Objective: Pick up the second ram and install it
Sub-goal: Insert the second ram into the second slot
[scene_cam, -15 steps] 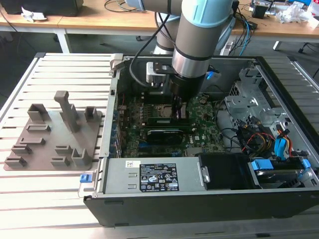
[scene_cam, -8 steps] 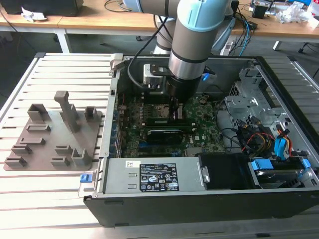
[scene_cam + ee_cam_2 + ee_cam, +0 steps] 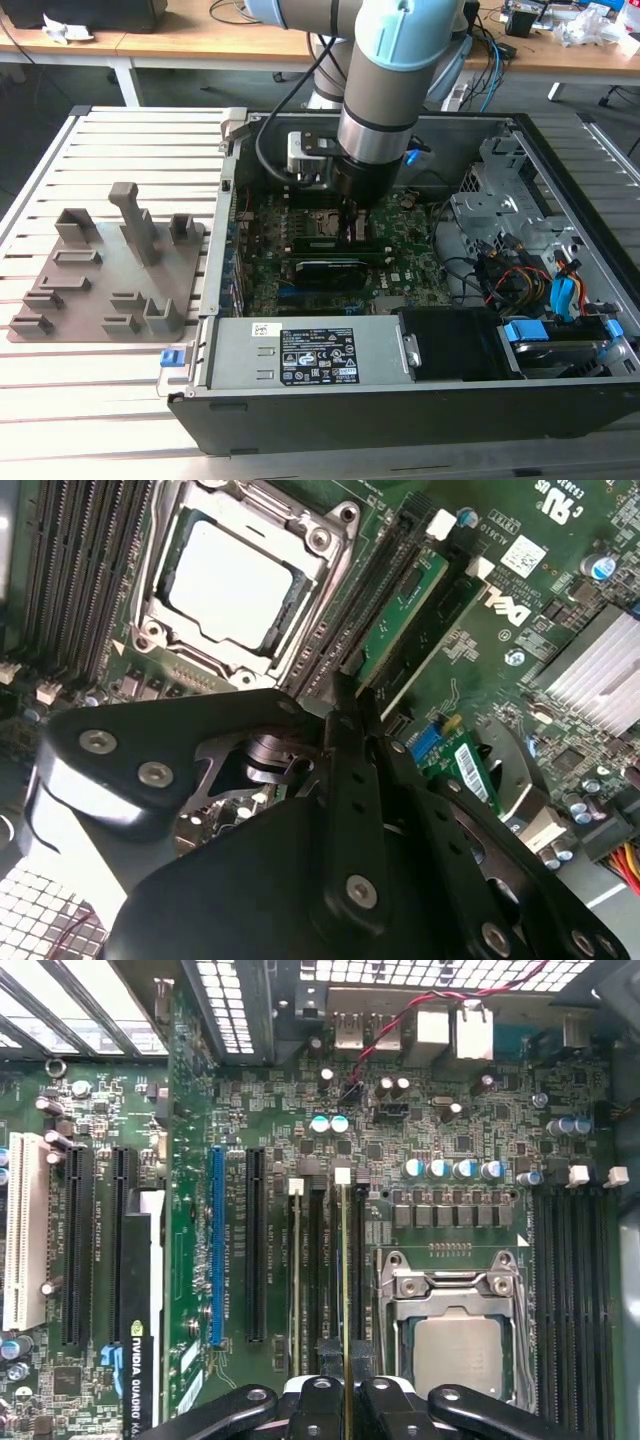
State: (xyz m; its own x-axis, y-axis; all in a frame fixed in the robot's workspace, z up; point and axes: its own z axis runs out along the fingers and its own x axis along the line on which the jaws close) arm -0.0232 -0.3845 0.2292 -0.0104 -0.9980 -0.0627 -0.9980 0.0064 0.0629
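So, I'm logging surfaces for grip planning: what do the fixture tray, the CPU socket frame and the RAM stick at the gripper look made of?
The fixture tray looks like matte grey plastic, with no glare. The CPU socket frame looks like bare metal, bright with reflections. The RAM stick at the gripper looks like green circuit board with a slight sheen, standing in its slot on the motherboard.

The fixture tray (image 3: 100,270) sits on the slatted table (image 3: 110,140) at the exterior view's left, the open computer case (image 3: 560,180) to its right. Inside lies the motherboard (image 3: 400,270), the arm (image 3: 385,90) reaching down over it.
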